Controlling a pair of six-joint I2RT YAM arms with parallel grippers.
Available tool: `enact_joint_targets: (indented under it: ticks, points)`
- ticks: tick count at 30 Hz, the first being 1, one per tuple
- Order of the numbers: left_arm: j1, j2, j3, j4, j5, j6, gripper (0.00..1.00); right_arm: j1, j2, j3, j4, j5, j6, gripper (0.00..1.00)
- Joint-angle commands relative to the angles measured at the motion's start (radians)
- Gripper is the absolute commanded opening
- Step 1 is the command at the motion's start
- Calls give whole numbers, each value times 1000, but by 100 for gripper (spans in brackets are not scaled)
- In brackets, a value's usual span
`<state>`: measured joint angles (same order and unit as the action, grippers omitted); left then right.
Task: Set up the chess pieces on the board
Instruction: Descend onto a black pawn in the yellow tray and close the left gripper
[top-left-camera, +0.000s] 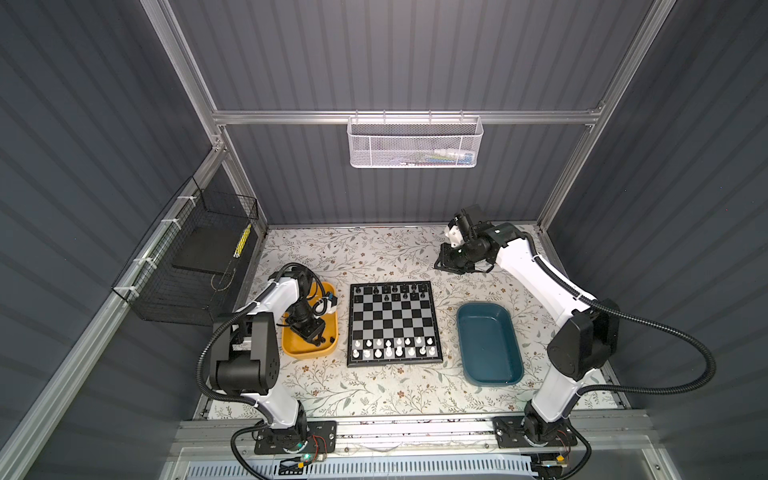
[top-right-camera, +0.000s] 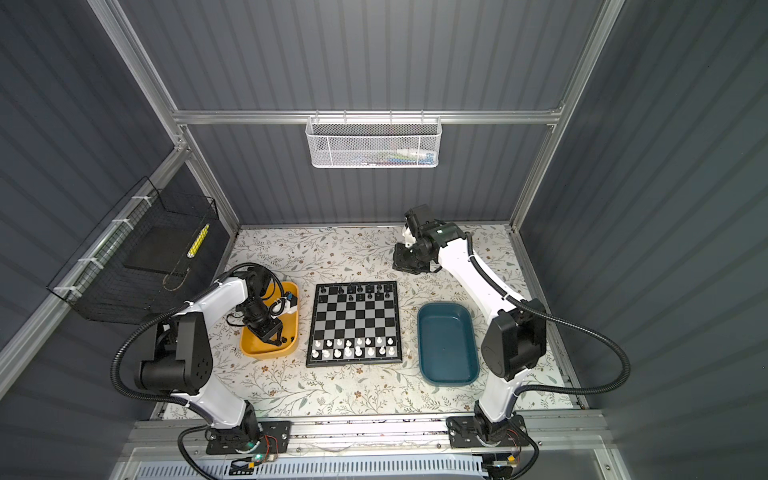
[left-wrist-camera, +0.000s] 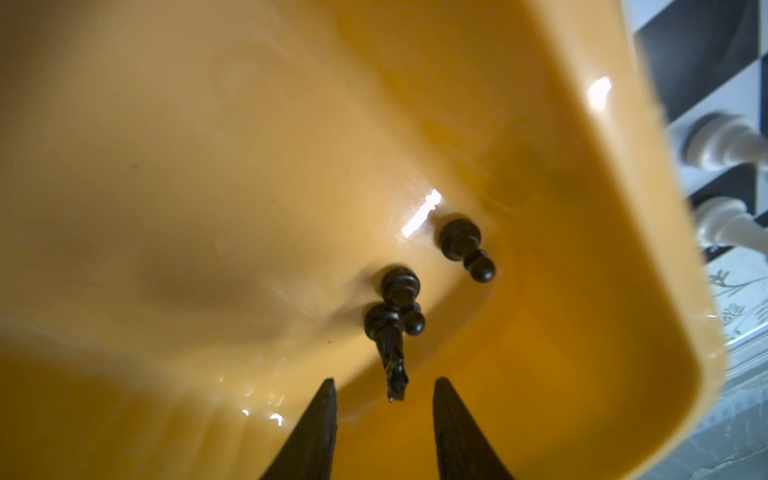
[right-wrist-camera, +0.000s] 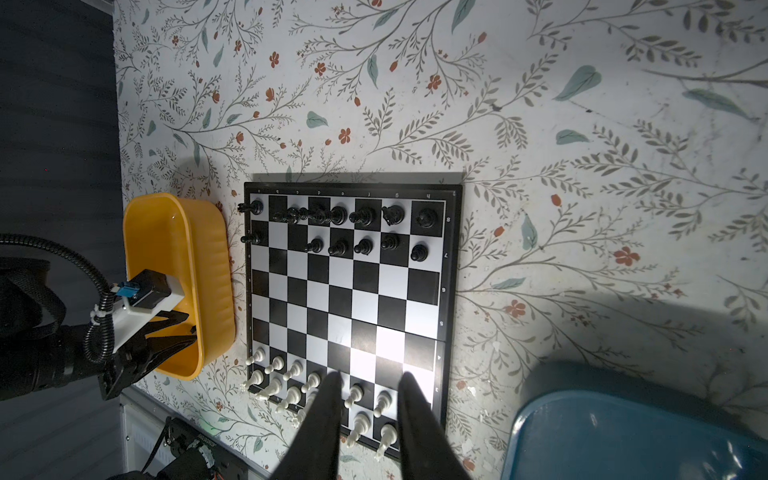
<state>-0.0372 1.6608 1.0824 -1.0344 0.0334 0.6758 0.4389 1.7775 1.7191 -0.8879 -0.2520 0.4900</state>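
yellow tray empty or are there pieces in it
Not empty: the left wrist view shows three black chess pieces standing upright on the floor of the yellow tray, near a corner.

Both top views look steeply down from high above the near edge, taking in the whole worktop (top-left-camera: 374, 395) and the board (top-left-camera: 392, 322) (2 eyes, slightly offset). The left wrist camera sits very close inside the yellow tray (left-wrist-camera: 208, 166). The right wrist camera looks down from farther off, sharing board and tray.

A robot lab test cell: aluminium frame (top-left-camera: 291, 117), grey ribbed wall panels (top-left-camera: 395, 54), bench-mounted arms (top-left-camera: 536, 272).
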Motion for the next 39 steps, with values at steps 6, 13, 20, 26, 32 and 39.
enact_joint_targets:
  ticks: [6,13,20,26,32,39]
  points:
    - [9,22,-16,11,5,-14,39,-5,15,27,-5,-14,-8,27]
    - [9,32,-14,14,8,-10,37,-7,17,30,-3,-15,-10,27]
    - [9,43,-9,14,11,-10,34,-9,22,31,-3,-17,-10,27]
    - [9,46,-5,10,14,-8,33,-10,22,28,0,-18,-10,27]
    - [9,54,4,2,16,-9,31,-11,27,31,4,-22,-11,27]
    - [9,51,1,-1,16,-9,28,-13,27,30,7,-23,-13,27]
